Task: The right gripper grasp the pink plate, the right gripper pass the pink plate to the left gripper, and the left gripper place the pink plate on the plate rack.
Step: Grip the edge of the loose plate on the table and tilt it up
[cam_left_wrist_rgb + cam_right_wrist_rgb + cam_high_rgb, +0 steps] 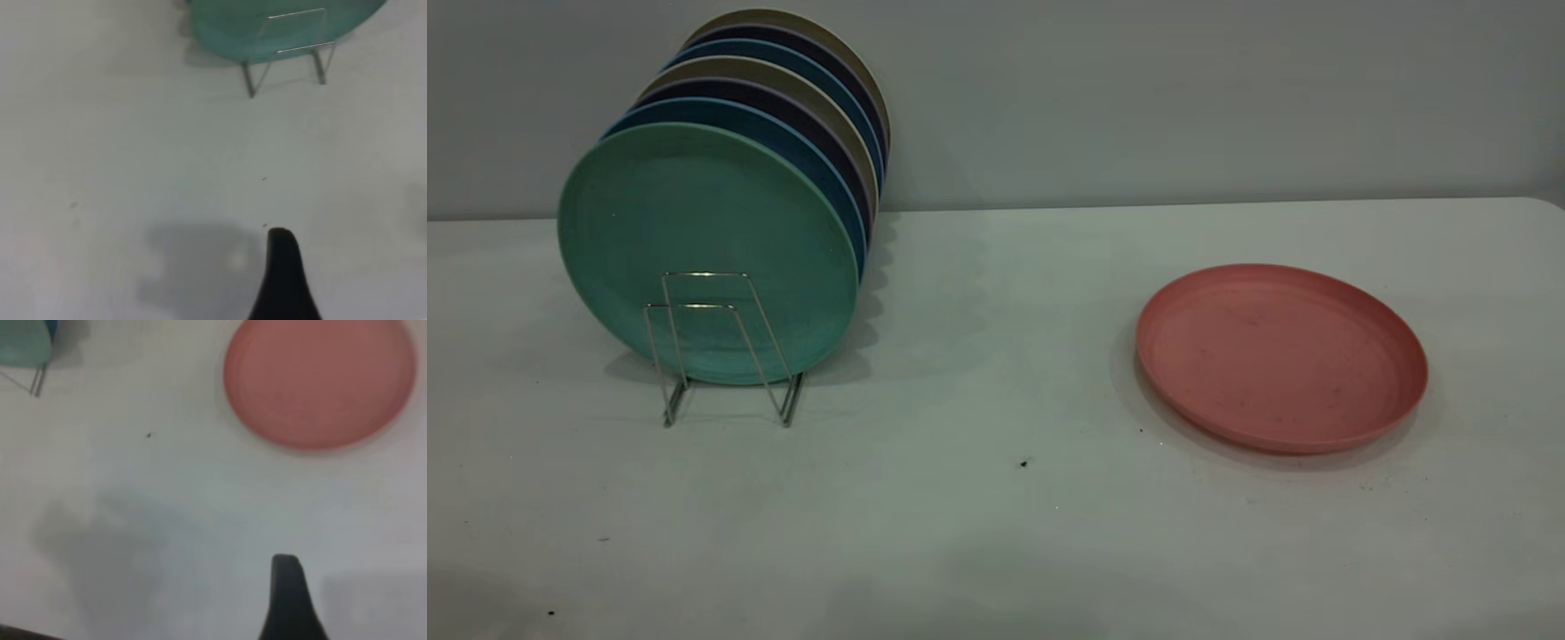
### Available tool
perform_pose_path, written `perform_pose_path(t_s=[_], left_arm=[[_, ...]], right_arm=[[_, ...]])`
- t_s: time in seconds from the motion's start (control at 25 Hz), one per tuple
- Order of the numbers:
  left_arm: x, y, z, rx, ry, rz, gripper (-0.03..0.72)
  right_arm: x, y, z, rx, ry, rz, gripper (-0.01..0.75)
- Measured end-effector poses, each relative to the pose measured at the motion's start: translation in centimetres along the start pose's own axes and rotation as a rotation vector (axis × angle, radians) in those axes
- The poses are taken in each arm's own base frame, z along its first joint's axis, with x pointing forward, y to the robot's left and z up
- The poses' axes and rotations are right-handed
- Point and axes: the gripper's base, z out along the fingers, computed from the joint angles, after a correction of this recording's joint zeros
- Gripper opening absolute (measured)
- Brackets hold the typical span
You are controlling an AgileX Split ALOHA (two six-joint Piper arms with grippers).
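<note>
A: Where are the 2 arms?
B: Neither shows in the exterior view. Each wrist view catches only 1 dark fingertip. The left gripper (285, 277) hangs over bare table (996, 373), its pointed black finger aimed toward the plate rack (725, 348). The right gripper (288, 600) hovers above the table too, well apart from the pink plate (1280, 356).

A: Are the fingers spread or pressed together?
B: I cannot tell for either one; only a single finger is visible in each wrist view.

A: And the pink plate?
B: It lies flat on the table at the right side, touching nothing else. It is round, matte salmon-pink plastic with a low raised rim and faint dark scuffs on its face. In the right wrist view (320, 380) it sits far ahead of the fingertip.

A: What about the rack?
B: Thin silver wire bent into trapezoid loops, standing at the left. A teal-green plate (707, 249) stands upright in it at the front, with blue, dark and beige plates stacked on edge behind it. 2 wire loops in front of the green plate are free. The table is pale and smooth, with a few dark specks.
</note>
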Motion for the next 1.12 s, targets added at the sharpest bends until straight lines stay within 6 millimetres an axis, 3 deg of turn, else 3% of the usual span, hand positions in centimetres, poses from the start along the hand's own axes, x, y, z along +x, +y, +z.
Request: perform_pose_path(t_s=[0.4, 0.68, 0.96, 1.12], left_arm=[[-6.3, -1.3, 9.6, 0.326, 0.029, 0.039, 0.584], [-9.7, -6.1, 14.6, 0.505, 0.020, 0.158, 0.585], [-9.9, -12.4, 20.9, 0.541, 0.066, 0.277, 0.585], [-9.0, -14.5, 22.6, 0.547, 0.086, 0.316, 0.585]], right_arm=[[-1.4, -2.8, 11.8, -0.039, 0.208, 0.108, 0.531], [-4.0, -7.8, 17.7, -0.168, 0.268, 0.221, 0.521], [-3.2, -14.3, 22.3, -0.165, 0.294, 0.368, 0.519], [-2.3, -17.3, 24.6, -0.149, 0.310, 0.435, 0.519]])
